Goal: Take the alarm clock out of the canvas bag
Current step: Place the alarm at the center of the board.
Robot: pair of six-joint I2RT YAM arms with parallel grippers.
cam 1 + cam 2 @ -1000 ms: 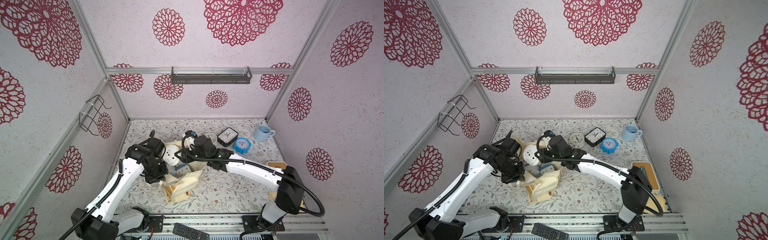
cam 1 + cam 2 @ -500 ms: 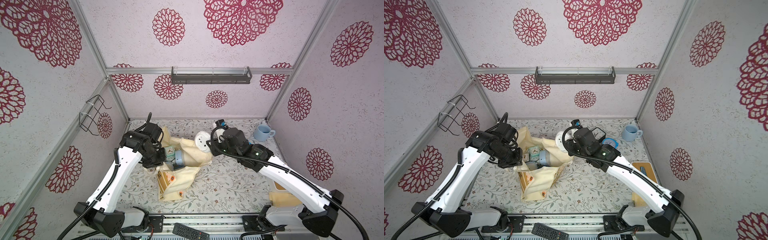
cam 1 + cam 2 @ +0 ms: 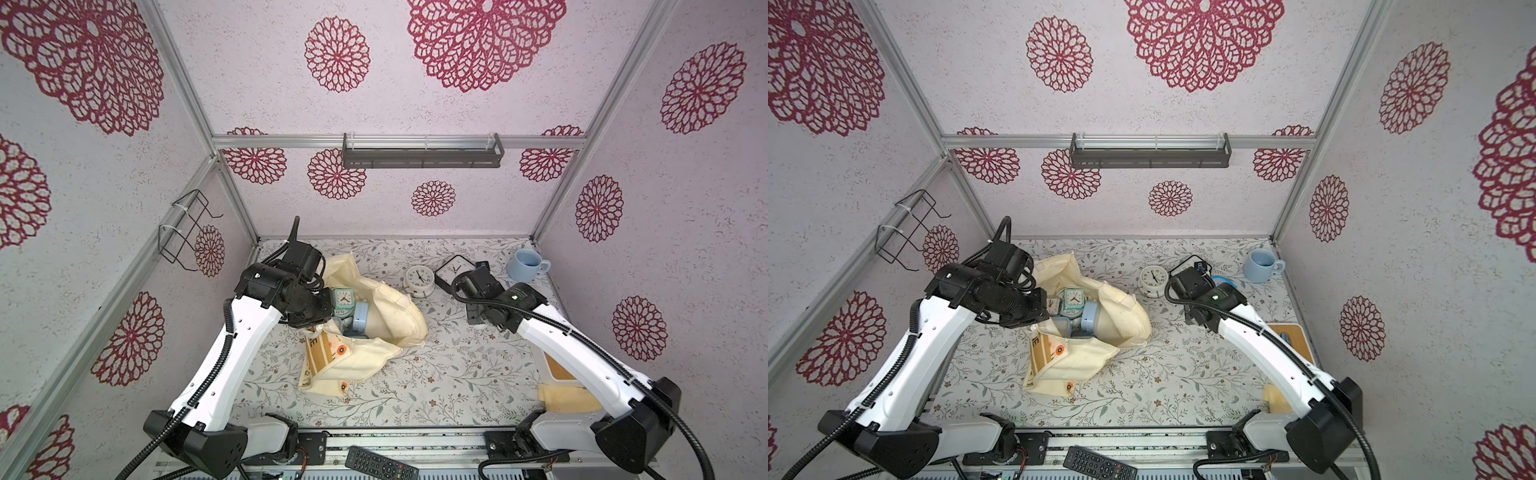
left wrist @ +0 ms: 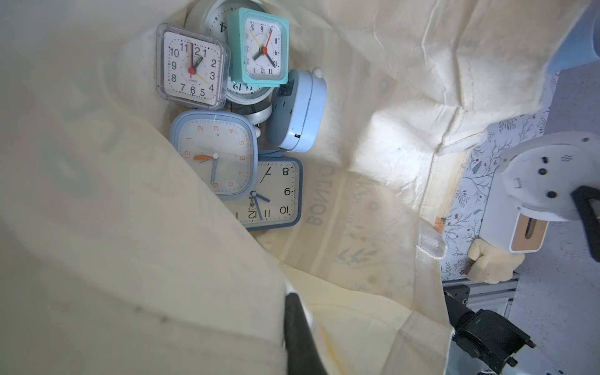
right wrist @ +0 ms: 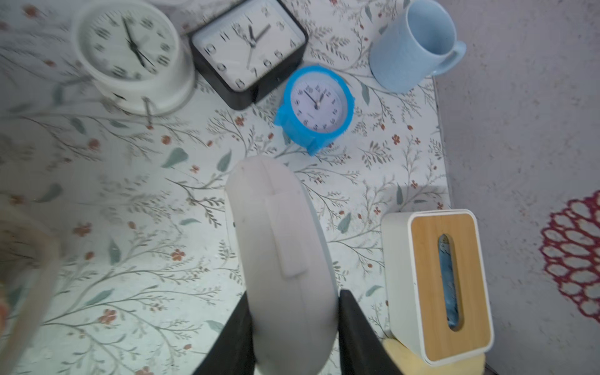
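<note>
The cream canvas bag [image 3: 395,316] [image 3: 1121,316] lies on its side left of centre, mouth held up. My left gripper [image 3: 316,320] [image 4: 292,324] is shut on the bag's upper edge; one black finger shows against the fabric. Inside the canvas bag [image 4: 389,130] lie several alarm clocks: a teal square one [image 4: 259,48], a clear square one [image 4: 191,68] and a pale blue one [image 4: 214,152]. My right gripper [image 5: 293,302] [image 3: 480,318] is shut on a white alarm clock [image 5: 279,243], seen edge-on, above the table right of the bag.
A white round clock [image 3: 419,280], a black square clock [image 3: 455,266], a small blue clock [image 5: 315,107] and a blue mug [image 3: 525,266] stand at the back right. A tissue box [image 5: 438,285] sits near the right wall. A remote [image 3: 382,461] lies on the front rail.
My right gripper has carried the white alarm clock out of the bag and to the right. My left gripper has lifted the bag's edge up and back, opening the mouth.
</note>
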